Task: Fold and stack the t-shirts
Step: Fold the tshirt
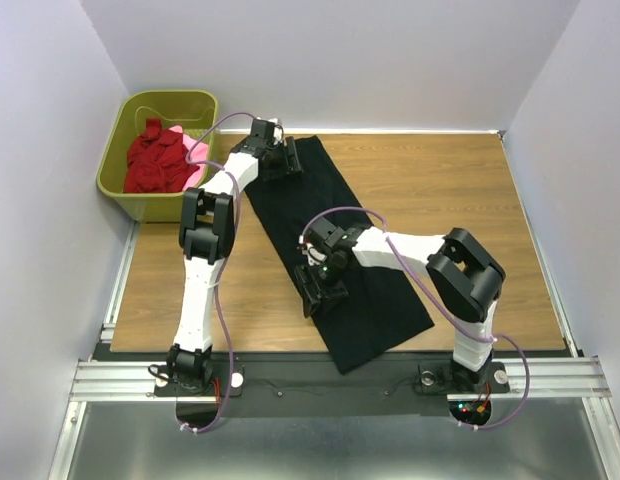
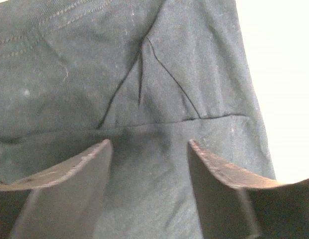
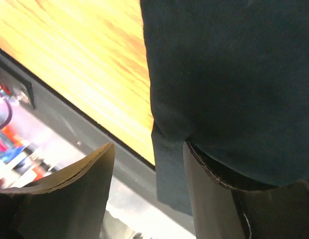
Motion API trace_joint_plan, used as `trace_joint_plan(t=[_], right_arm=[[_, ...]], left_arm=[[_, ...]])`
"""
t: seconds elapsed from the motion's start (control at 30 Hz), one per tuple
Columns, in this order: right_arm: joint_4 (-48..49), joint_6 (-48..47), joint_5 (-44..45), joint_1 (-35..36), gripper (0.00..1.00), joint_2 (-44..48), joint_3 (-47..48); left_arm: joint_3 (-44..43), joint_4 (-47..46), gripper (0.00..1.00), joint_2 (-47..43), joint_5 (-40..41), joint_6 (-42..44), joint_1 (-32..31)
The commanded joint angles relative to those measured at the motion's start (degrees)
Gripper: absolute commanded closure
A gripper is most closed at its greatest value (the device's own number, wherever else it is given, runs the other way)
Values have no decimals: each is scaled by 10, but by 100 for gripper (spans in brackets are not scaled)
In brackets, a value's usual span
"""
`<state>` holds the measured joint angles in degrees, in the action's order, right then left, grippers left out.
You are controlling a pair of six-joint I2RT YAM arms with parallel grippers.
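Observation:
A large black t-shirt (image 1: 382,308) lies as a long folded strip running diagonally across the wooden table (image 1: 440,180). My left gripper (image 1: 279,160) is open at the strip's far end, its fingers spread just above wrinkled black cloth (image 2: 144,64). My right gripper (image 1: 321,294) is open at the strip's left edge near the front. There the right finger (image 3: 209,199) presses on the cloth near its edge, and the left finger (image 3: 70,194) is clear of the cloth. A dark red shirt (image 1: 153,160) and a pink one (image 1: 196,168) lie crumpled in the basket.
The olive-green basket (image 1: 170,98) stands on the table's far left corner. Walls close in on the left, back and right. A metal rail (image 1: 340,378) runs along the front edge, and the shirt's near corner hangs over it.

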<state>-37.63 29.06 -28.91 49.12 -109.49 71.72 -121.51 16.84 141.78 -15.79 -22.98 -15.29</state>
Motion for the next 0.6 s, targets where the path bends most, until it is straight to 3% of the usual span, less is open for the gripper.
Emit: trace_joint_plan(t=[0.0, 0.23, 0.37, 0.57], right_arm=[[-22, -36, 93, -7, 36, 46, 36], [-54, -68, 218, -74, 34, 150, 11], [-54, -91, 257, -136, 36, 168, -1], [-48, -134, 314, -151, 54, 162, -16]], left_arm=[[49, -6, 19, -113, 22, 17, 3], [202, -28, 6, -363, 79, 49, 2], [318, -34, 6, -462, 79, 58, -15], [498, -14, 6, -573, 153, 45, -95]])
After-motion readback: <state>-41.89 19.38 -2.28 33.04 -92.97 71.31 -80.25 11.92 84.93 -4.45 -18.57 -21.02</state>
